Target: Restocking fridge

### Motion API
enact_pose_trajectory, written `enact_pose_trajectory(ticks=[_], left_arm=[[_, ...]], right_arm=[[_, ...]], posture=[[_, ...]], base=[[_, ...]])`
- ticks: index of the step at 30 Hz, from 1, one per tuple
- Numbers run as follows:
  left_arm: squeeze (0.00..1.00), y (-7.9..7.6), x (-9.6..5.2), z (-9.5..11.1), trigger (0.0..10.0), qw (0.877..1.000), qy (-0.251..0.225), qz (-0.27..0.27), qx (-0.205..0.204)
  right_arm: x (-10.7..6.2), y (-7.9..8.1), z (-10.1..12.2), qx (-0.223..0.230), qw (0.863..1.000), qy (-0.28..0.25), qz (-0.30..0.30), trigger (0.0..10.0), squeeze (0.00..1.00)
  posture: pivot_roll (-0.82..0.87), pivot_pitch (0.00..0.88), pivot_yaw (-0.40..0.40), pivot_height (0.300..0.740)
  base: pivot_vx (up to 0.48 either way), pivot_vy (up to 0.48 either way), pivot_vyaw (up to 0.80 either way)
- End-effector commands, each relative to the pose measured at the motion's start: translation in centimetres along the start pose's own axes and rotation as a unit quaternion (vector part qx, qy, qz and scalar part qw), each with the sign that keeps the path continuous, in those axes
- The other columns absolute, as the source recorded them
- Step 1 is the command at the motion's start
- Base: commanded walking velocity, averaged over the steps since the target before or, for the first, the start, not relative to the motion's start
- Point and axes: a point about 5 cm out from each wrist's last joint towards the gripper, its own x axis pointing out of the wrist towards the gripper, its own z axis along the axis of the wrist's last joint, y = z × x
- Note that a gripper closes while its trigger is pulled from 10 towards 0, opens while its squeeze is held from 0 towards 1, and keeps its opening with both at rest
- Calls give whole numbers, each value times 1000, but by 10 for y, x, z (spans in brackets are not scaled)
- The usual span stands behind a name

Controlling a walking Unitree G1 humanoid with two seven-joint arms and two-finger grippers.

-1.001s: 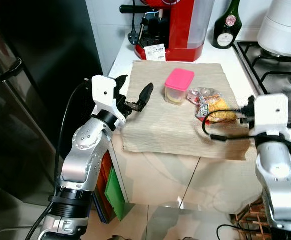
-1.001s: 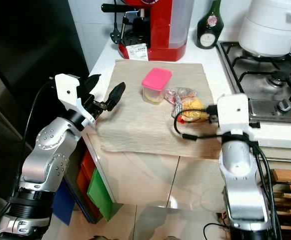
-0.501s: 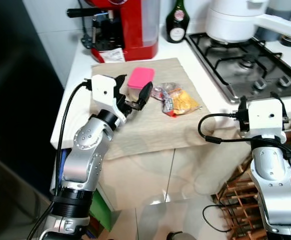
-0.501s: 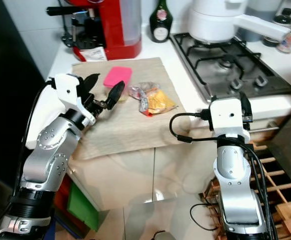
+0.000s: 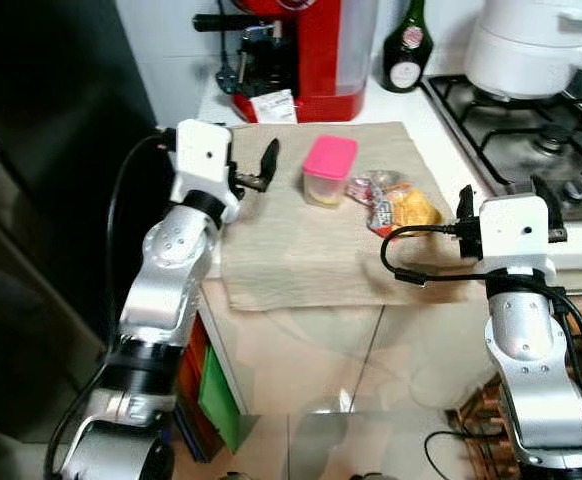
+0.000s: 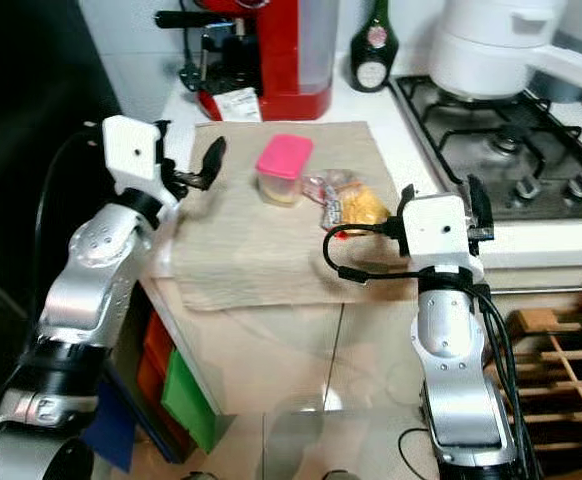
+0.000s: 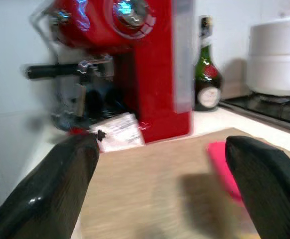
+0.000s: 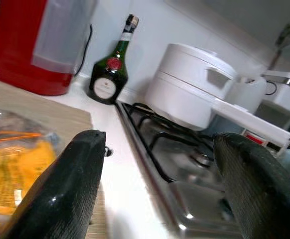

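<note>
Small clear plastic tub with a pink lid [image 5: 328,172] stands upright on the beige woven cloth [image 5: 301,260] spread over the white counter, with the crinkled clear bag of yellow and red snacks [image 5: 399,207] just beside it on the robot's right. Left gripper [image 5: 254,172] hovers over the cloth's left edge, fingers spread, nothing between them; the tub lies to its right and slightly ahead, near. Right gripper [image 8: 155,164] is at the counter's front edge beside the steel gas hob [image 5: 531,150], fingers spread and empty; the bag lies to its left, close. Judgement: left arm nearer the tub, right arm nearer the bag.
</note>
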Motion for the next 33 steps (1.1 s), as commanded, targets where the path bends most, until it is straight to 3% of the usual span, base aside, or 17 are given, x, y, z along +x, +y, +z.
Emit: enact_pose_trajectory(ticks=[1, 4, 8, 9, 11, 14, 21, 33], left_arm=[[0, -11, 6, -3, 10000, 1000, 13, -17, 3], [0, -23, 16, -5, 10000, 999, 18, -35, -7], [0, -23, 23, -8, 10000, 999, 32, -26, -26], [0, -21, 26, -10, 10000, 999, 38, -17, -31], [0, -18, 29, -10, 10000, 999, 43, -1, -31], [0, -14, 35, -7, 10000, 998, 43, 20, -34], [0, -31, 44, -9, 10000, 996, 51, -15, -77], [0, -51, 42, -26, 10000, 992, 90, -12, -82]], right_arm=[[0, -1, 3, -3, 1000, -10, -5, 10000, 0], [-5, -7, 1, -8, 1000, -7, -16, 10000, 0], [-14, -12, -12, 3, 999, 29, -23, 10000, 0], [-17, -12, -15, 5, 999, 38, -23, 10000, 345], [-20, -12, -17, 4, 999, 44, -24, 10000, 306], [-22, -14, -18, -1, 999, 48, -26, 10000, 0], [-22, -14, -18, -3, 999, 50, -20, 10000, 0], [-22, -14, -18, -4, 999, 50, -17, 10000, 0]], posture=[[-183, 0, 99, 740], [-199, 0, 106, 740], [-212, 0, 110, 740], [-214, 0, 111, 740], [-224, 0, 114, 740], [-230, 0, 113, 740], [-230, 0, 107, 740], [-239, 0, 107, 740]], base=[[0, 0, 0], [0, 0, 0], [0, 0, 0], [0, 0, 0], [0, 0, 0], [0, 0, 0], [0, 0, 0], [0, 0, 0]])
